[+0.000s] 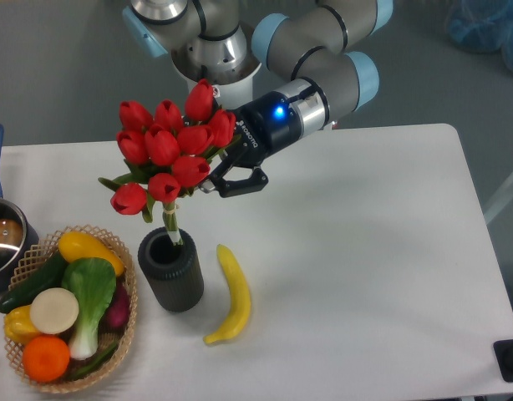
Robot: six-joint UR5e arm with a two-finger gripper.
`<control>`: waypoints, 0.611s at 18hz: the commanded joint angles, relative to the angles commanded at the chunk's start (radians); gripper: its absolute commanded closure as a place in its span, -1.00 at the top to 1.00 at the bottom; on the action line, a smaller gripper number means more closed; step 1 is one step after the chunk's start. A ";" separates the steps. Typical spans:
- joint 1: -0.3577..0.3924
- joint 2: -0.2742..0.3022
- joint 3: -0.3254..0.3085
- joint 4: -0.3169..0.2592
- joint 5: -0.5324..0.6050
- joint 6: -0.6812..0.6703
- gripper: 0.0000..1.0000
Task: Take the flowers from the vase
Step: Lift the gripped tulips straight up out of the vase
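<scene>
Step in hand: extraction lift. The gripper (pixel 213 182) is pinched on the flowers (pixel 169 154), gripping the bunch from its right side just under the red heads, at the leafy part; the far finger is hidden by foliage, so contact there is judged, not seen. The bunch hangs above the vase (pixel 171 271), tilted slightly, heads toward upper right. The pale stems (pixel 170 224) run down and their tips sit at or just inside the vase mouth; I cannot tell whether the ends have cleared the rim. The vase stands upright on the white table (pixel 365 251), with a banana (pixel 231 294) just beside it on the right and a wicker basket (pixel 114 351) of vegetables touching or nearly touching it on the left. Judgement: task is mostly done but not complete. Next move calls for a straight upward pull until the stem ends are clearly above the rim, before any sideways travel. Risk: moving sideways early could catch stems on the thick rim and tip the vase.
</scene>
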 joint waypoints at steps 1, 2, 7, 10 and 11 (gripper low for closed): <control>0.003 0.000 0.002 0.000 -0.002 0.000 0.04; 0.012 0.000 0.000 0.000 -0.002 0.000 0.04; 0.078 0.002 0.000 -0.002 0.012 0.002 0.04; 0.141 -0.002 0.008 0.003 0.017 0.006 0.04; 0.164 -0.006 0.015 0.005 0.018 0.009 0.04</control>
